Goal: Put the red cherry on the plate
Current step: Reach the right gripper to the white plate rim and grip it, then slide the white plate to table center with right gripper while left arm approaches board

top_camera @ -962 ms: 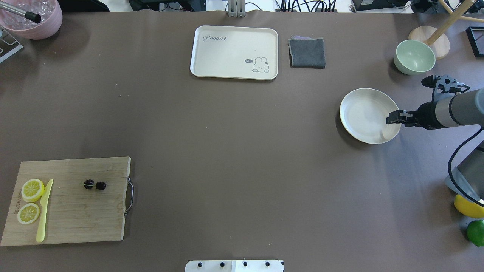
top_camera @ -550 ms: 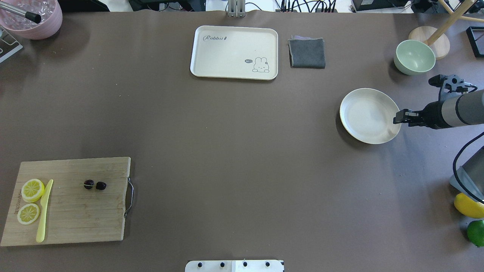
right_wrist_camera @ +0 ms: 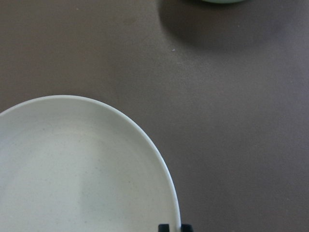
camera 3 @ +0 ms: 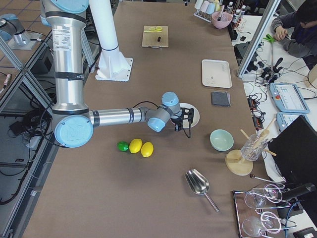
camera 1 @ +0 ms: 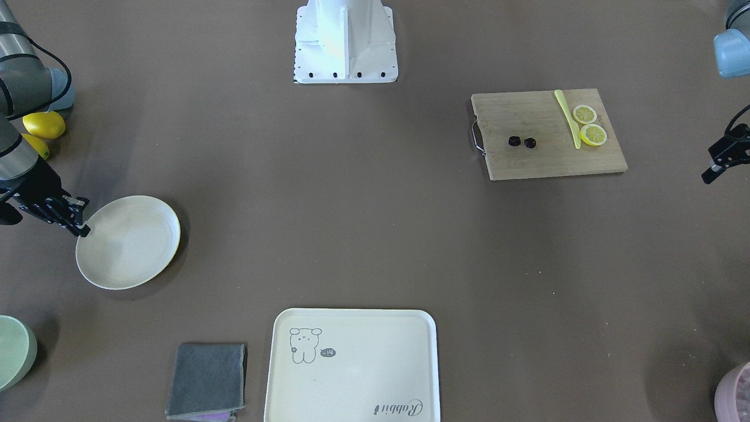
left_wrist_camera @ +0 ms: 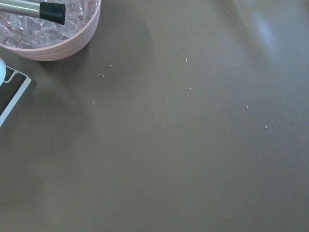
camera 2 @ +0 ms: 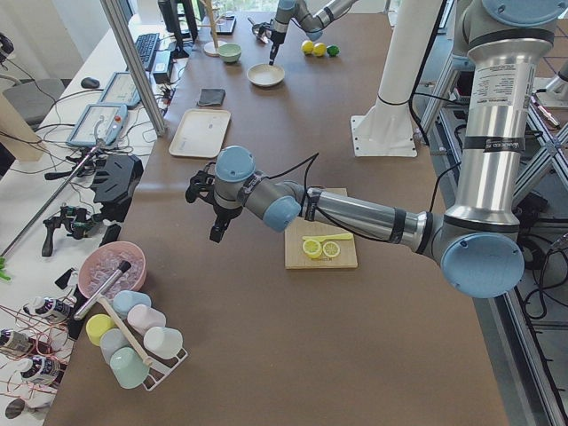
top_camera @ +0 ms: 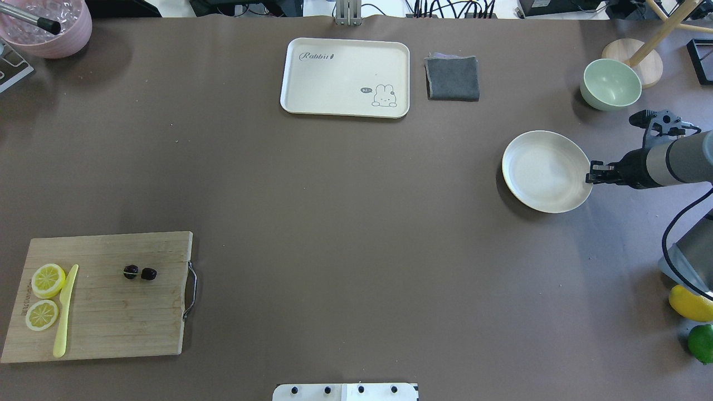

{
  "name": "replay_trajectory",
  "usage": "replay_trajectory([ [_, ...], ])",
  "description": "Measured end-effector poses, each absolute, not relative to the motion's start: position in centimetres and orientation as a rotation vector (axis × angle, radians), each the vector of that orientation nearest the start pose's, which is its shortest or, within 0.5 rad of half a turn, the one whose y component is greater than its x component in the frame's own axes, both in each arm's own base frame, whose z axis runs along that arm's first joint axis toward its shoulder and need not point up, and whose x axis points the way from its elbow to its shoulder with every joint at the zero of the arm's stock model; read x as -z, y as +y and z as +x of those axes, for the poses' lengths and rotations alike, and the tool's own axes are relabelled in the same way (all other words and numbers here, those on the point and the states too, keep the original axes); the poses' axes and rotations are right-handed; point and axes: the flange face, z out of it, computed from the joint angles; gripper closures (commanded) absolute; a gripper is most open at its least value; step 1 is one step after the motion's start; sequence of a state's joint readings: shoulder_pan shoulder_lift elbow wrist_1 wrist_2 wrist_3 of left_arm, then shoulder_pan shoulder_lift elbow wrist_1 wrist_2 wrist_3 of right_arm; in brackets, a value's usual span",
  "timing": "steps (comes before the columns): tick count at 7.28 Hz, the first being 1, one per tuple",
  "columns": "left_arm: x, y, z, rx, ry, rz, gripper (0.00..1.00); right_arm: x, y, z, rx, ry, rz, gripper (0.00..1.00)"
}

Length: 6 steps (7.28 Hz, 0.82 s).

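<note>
The red cherry (top_camera: 139,273) is a pair of small dark fruits lying on a wooden cutting board (top_camera: 111,317) at the near left, also seen on the board in the front view (camera 1: 522,142). The round cream plate (top_camera: 543,167) lies bare at the far right. My right gripper (top_camera: 590,174) sits at the plate's right rim. In the right wrist view its tips (right_wrist_camera: 175,227) stand close together with the rim of the plate (right_wrist_camera: 72,169) between them. My left gripper (camera 1: 710,170) hovers over bare table beyond the board, far from the cherry, holding nothing.
On the board lie two lemon slices (top_camera: 47,278) and a yellow knife (top_camera: 66,312). At the back are a cream rabbit tray (top_camera: 345,72), a grey cloth (top_camera: 452,78), a green bowl (top_camera: 611,83) and a pink ice bowl (top_camera: 47,25). A lemon (top_camera: 690,303) and a lime (top_camera: 701,342) lie near right.
My right gripper has drawn back to the right, from over the plate's inside to its rim. The plate has shifted slightly right. The cherry has not moved.
</note>
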State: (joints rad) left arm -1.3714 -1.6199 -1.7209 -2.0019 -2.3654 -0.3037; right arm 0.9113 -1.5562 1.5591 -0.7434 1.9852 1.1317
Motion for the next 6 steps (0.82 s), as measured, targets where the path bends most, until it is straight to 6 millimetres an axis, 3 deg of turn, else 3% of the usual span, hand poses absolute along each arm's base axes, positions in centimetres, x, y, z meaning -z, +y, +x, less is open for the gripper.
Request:
replay_trajectory([
  [1,-50.7,-52.9,4.3,-0.154,0.890,0.385,0.02,-57.0,-48.0,-25.7,-0.271,-0.891,0.208,0.81],
  [2,-50.7,-52.9,4.3,-0.154,0.890,0.385,0.02,-56.7,-48.1,-25.9,-0.271,-0.894,0.209,1.00],
  [4,-50.8,-52.9,4.3,-0.153,0.890,0.384,0.02,-56.2,-48.2,-26.0,-0.278,-0.902,0.213,1.00],
  [6,-50.8,-52.8,4.3,-0.151,0.891,0.382,0.02,-52.9,-48.1,-26.2,-0.310,-0.956,0.218,1.00],
])
